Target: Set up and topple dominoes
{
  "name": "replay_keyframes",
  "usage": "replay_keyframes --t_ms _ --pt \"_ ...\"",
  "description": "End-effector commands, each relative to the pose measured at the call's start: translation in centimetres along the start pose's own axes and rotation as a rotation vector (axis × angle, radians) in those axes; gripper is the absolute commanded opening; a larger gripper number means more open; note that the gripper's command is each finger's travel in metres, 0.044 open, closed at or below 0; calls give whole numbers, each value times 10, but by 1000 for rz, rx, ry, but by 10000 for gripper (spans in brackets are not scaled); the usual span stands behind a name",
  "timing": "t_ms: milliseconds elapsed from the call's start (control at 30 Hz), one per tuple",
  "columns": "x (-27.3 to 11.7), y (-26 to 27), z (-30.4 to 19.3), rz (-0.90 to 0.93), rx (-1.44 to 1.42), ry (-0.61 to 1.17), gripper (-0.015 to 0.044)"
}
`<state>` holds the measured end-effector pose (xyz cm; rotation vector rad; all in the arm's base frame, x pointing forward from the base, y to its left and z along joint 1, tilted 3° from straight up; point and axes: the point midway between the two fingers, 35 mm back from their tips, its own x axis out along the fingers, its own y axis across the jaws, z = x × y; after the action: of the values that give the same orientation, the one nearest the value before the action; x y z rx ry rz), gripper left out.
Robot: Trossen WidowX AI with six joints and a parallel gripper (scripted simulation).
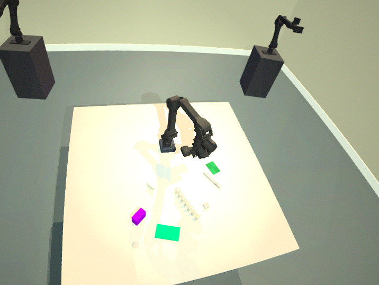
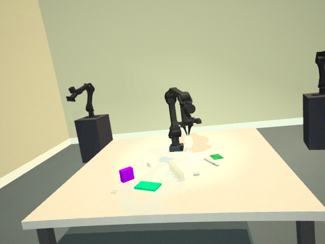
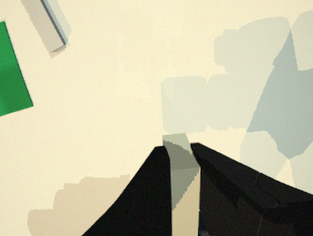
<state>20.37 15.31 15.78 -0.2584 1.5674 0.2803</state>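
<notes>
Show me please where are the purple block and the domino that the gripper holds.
Purple block [image 1: 138,216] [image 2: 126,174]: top and exterior views, on its body.
Held domino [image 3: 185,189]: wrist view, on its face between the fingers.
</notes>
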Motion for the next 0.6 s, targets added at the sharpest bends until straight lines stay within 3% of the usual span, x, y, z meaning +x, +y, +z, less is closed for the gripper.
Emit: replay_keyframes --t_ms 0,300,567 --pt "4 1 -15 -4 316 20 27" --pt "4 1 -15 -7 314 17 27" --pt "22 2 -9 -114 258 -121 27"
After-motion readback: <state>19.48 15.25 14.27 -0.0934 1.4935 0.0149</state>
